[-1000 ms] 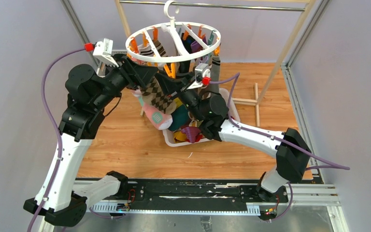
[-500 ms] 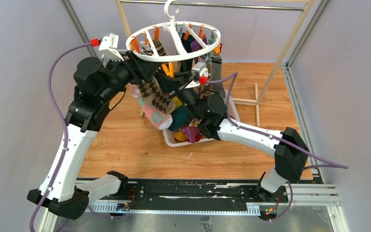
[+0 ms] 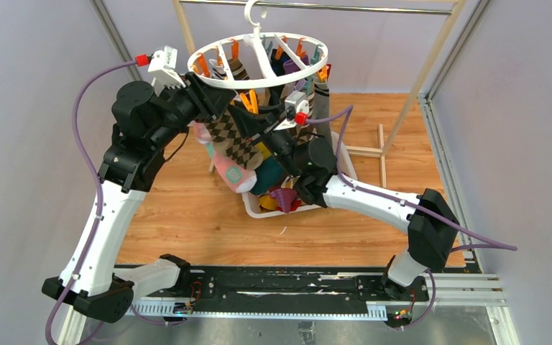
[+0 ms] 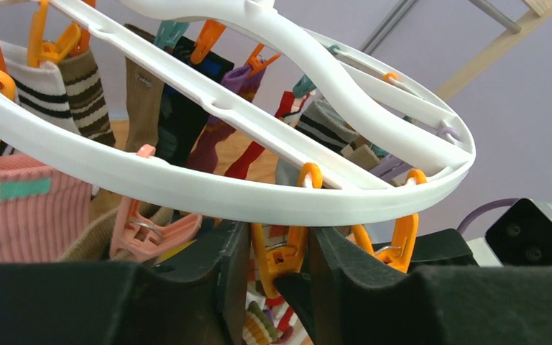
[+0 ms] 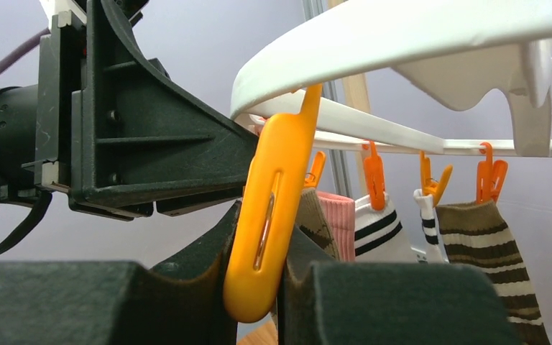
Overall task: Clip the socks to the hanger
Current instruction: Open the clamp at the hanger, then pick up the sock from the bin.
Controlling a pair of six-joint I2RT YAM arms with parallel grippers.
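The white round hanger point(image 3: 212, 80) hangs by its hook from the rail, with several socks clipped round it. An orange clip point(image 3: 250, 103) hangs from its near rim. In the left wrist view my left gripper point(image 4: 279, 251) has a finger pressed on each arm of this clip point(image 4: 282, 257), just under the rim point(image 4: 187, 190). In the right wrist view another orange clip hangs in front of my right fingers. A brown argyle sock point(image 3: 233, 140) and a pink sock point(image 3: 233, 175) hang beside it. I see no sock in either gripper.
A white slotted basket point(image 3: 255, 210) with more socks stands below the hanger, under my right arm. The wooden-poled rack point(image 3: 417, 93) with its metal rail point(image 3: 345, 9) stands at the back. A pink clip point(image 4: 144, 230) hangs left of my left fingers.
My left arm has shifted slightly, keeping its gripper under the hanger's near rim. My right gripper has stayed close to the same clip.
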